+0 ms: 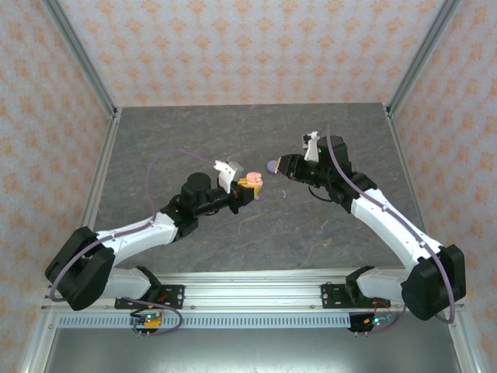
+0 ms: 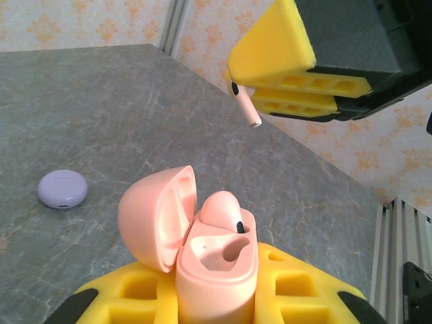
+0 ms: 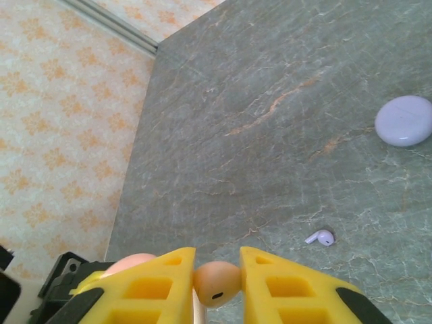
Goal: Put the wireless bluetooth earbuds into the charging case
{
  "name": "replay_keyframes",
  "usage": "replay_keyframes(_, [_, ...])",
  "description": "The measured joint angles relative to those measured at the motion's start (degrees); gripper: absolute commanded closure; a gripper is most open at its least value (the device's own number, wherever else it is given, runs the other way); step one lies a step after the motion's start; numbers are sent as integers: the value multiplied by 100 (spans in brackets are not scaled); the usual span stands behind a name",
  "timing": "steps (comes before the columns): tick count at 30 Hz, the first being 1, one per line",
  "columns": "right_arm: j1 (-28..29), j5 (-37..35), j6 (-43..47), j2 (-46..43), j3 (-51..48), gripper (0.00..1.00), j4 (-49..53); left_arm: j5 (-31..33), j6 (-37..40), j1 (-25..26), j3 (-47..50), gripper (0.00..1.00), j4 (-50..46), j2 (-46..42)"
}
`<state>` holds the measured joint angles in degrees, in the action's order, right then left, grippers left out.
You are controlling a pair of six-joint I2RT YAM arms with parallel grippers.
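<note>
**Item 1: earbud in hand.** A tiny salmon-pink earbud (image 2: 244, 102) in glossy plastic, with a curved head and short stem. It is pinched by the head between the yellow ribbed fingers of the right gripper (image 3: 216, 268), which is clenched on it. The stem hangs free, pointing down. The earbud is held in the air over the middle of the table, close to the open case's mouth but not touching it.

**Likely faults from here.**
- The hold is on a small rounded head, so the earbud could twist or squirt out and drop to the table.
- The stem has to meet the empty socket squarely. If it comes in off-line it may jam on the rim or knock the earbud already seated.
- The case is also held aloft, so a hard push could turn it in its grip or tip the lid shut.

**Item 2: pink charging case.** A rounded salmon-pink plastic charging case (image 2: 216, 277), with its lid hinged back. The left gripper (image 1: 247, 189) grasps it tightly by the lower body and holds it clear of the table, just left of the right gripper.
- Contents: one seated pink earbud (image 2: 226, 209) in one well.
- The neighbouring empty socket (image 2: 212, 248) is open and waiting.

**Item 3: lilac charging case.** A round, flat lilac plastic case (image 3: 403, 120), lying closed on the grey stone-patterned table (image 1: 194, 132), just beside the right gripper. With the lid down, its contents cannot be told.

**Item 4: loose earbud.** A small lilac earbud (image 3: 320, 237) lying on the table, nearer than the lilac case and apart from it, in no container.
</note>
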<state>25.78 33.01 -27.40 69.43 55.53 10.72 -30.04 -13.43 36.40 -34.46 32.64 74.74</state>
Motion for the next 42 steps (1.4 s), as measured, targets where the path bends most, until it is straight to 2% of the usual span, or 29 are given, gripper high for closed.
replay_keyframes(16, [608,-179,470,-9,437,78,258,-538,-70,0,-444,94,177,531])
replay_keyframes(42, [730,-494,693,-168,444,77,385,-876,-590,0,-815,94,243,645])
